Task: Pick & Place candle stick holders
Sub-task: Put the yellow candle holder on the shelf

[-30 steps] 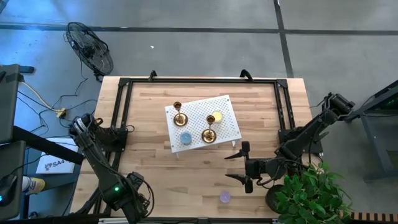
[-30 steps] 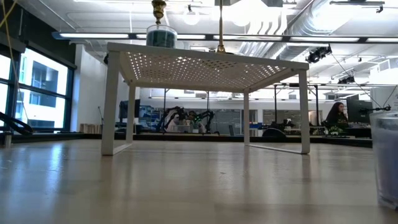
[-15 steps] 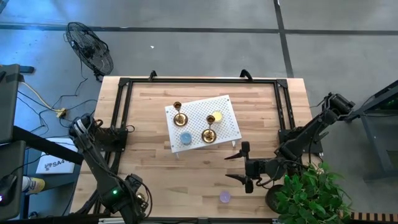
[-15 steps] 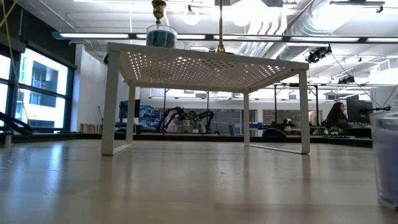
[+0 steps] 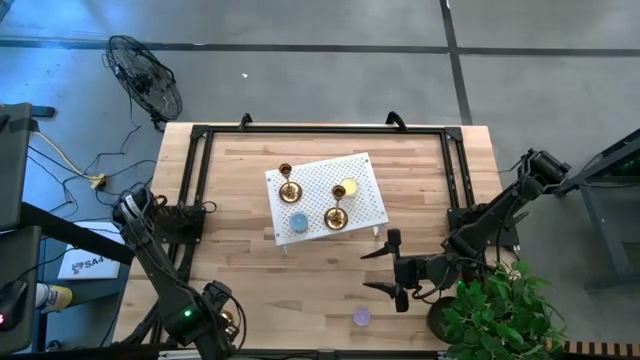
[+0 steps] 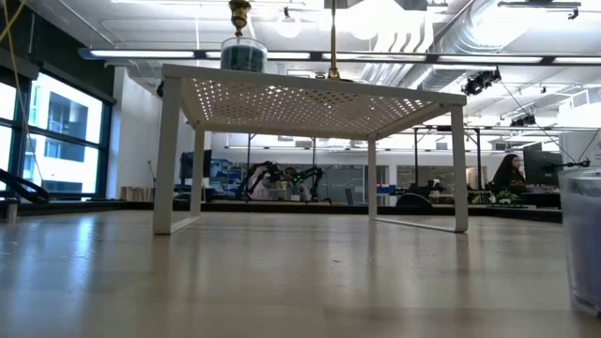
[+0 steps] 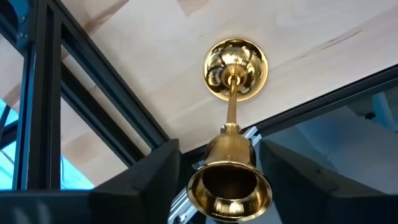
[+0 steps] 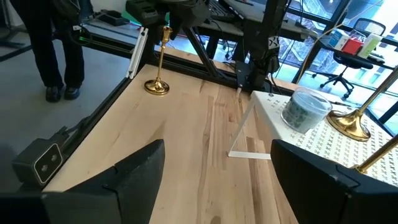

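High view: Two holders stand upright on the white stand (image 5: 325, 200) at mid-surface, one (image 5: 288, 185) near its left edge and one (image 5: 336, 215) near its front. A yellow disc (image 5: 348, 188) and a blue disc (image 5: 299, 222) share the stand. A purple disc (image 5: 361, 317) lies on the surface (image 5: 240, 250) near the front edge. The left hand (image 5: 222, 325) sits at the front-left corner over a third holder (image 5: 229, 322). The right hand (image 5: 390, 265) hovers right of the stand, its fingers spread wide and holding nothing.

Low view: Only the stems of the two holders (image 6: 240, 14) (image 6: 332, 38) and the blue disc (image 6: 244, 52) show above the stand (image 6: 310, 94). Neither hand is in view.

Left wrist view: The third holder (image 7: 230, 180) stands upright, base on the surface. The left hand (image 7: 221, 180) flanks its cup with one finger on each side, partly open. Contact with the cup cannot be told.

Right wrist view: The right hand (image 8: 211, 186) is wide open and empty. The third holder (image 8: 158, 62) stands well beyond it, under the left arm.
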`<state>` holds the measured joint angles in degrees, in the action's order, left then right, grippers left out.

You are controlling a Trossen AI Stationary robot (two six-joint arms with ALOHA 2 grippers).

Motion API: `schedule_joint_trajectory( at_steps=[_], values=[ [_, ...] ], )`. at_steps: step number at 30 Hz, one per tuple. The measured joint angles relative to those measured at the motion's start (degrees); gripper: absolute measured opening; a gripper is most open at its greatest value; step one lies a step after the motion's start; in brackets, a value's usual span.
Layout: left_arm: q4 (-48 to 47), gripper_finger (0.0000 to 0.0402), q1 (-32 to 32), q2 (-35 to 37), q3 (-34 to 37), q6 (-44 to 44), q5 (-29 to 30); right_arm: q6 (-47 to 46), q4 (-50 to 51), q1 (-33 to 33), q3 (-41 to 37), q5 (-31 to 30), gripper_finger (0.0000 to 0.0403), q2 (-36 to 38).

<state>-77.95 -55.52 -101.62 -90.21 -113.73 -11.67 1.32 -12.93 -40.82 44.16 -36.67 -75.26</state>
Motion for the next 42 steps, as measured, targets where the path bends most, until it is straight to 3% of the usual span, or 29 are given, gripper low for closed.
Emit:
schedule_joint_trajectory(
  at_steps=[7, 20, 25, 33, 42],
  values=[
    [0.43, 0.013, 0.02, 0.07, -0.07, -0.04, 0.29, 0.0, -0.02, 0.0, 0.0, 0.02, 0.0289, 0.0],
    [-0.32, 0.013, -0.02, -0.23, -0.11, 1.17, 2.92, -0.02, -0.05, -0.07, 0.0, 0.07, 0.0289, 0.0],
    [-0.22, 0.013, 1.22, -1.01, -0.2, 2.67, 0.68, -0.02, -0.36, -0.09, 0.0, 1.47, 0.0289, 0.0],
    [4.07, 0.013, 2.77, -1.14, -1.23, 6.9, 8.42, 0.04, -2.29, 0.02, 0.0, 9.63, 0.0289, 0.0],
    [4.0, 0.013, 3.09, -1.59, -5.33, 11.73, 21.39, 0.46, -4.08, 0.83, 0.0, 10.44, 0.0289, 0.0]
  ],
)
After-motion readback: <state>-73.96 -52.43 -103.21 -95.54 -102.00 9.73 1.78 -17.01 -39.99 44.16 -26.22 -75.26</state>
